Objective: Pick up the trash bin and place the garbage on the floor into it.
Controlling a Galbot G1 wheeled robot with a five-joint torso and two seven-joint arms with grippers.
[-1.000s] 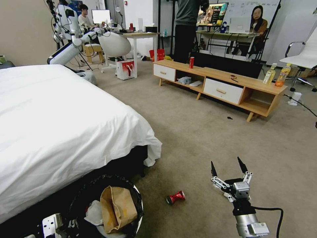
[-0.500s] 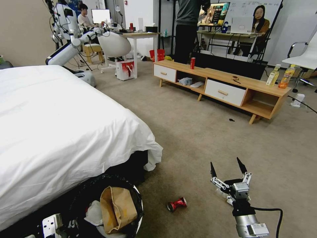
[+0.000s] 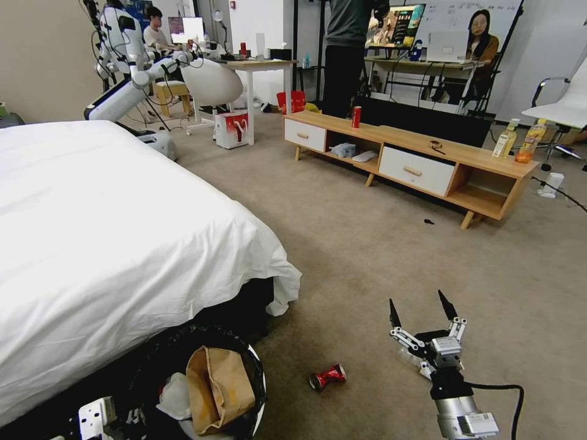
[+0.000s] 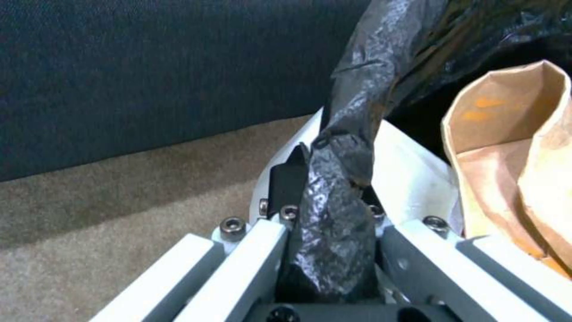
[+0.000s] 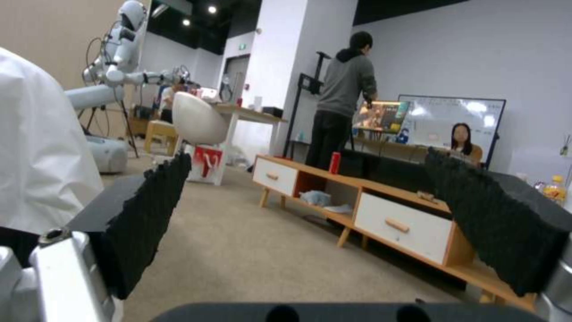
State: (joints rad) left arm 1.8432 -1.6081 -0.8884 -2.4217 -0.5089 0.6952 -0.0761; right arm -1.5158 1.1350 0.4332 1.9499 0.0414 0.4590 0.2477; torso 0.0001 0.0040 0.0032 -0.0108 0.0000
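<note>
The trash bin (image 3: 254, 373), white with a black bag over its rim, hangs at the bed's corner, low in the head view. Inside it are a tan paper bag (image 3: 217, 385) and white tissue (image 3: 174, 394). My left gripper (image 3: 107, 417) holds its near edge. In the left wrist view that left gripper (image 4: 328, 201) is shut on the crinkly bag rim of the trash bin (image 4: 369, 89), beside the paper bag (image 4: 512, 170). A crushed red can (image 3: 326, 376), garbage, lies on the carpet. Right of it my right gripper (image 3: 422, 308) hovers open, its pads (image 5: 149, 214) spread wide with nothing between them.
The bed (image 3: 122, 232) with its white sheet takes the left side. A low wooden TV stand (image 3: 416, 153) carries an upright red can (image 3: 356, 116) and two drink bottles (image 3: 516, 140). A dark scrap (image 3: 429, 221) lies before it. Open carpet (image 3: 367, 256) stretches between bed and stand.
The whole head picture shifted slightly a second ago, so the camera moved. The right gripper sits at the same place in the picture. Nothing differs over the last half second.
</note>
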